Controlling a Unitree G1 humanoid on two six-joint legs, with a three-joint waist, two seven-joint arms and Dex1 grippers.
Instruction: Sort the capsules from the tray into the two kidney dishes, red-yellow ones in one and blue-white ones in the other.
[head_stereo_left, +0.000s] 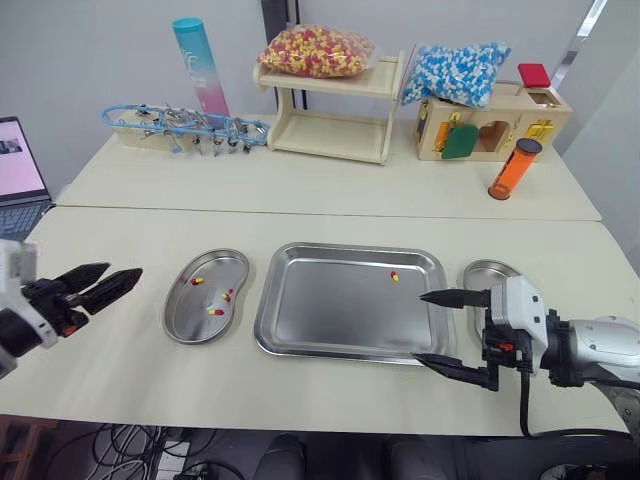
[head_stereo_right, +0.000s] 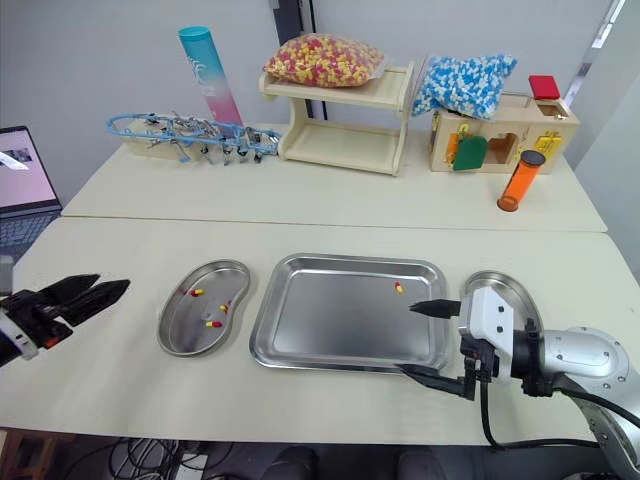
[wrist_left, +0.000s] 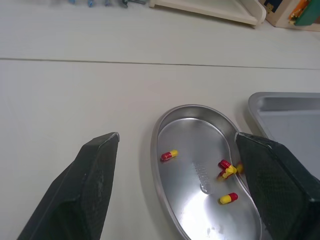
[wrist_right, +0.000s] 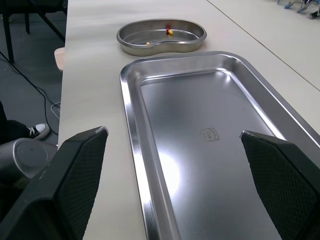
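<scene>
Right hand (head_stereo_left: 419, 327), spread wide, partly hides the right kidney dish (head_stereo_left: 487, 270).

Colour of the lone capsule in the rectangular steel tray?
Red-yellow capsule; clearest in left eye view.

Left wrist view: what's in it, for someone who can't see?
A bean-shaped metal dish holds a few red-yellow pills, framed by the two open black fingers of the left hand. The corner of a tray shows beside it.

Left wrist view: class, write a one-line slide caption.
Open left end effector faces a shiny steel kidney-shaped dish holding red-yellow capsules, beside a rectangular steel tray.
</scene>
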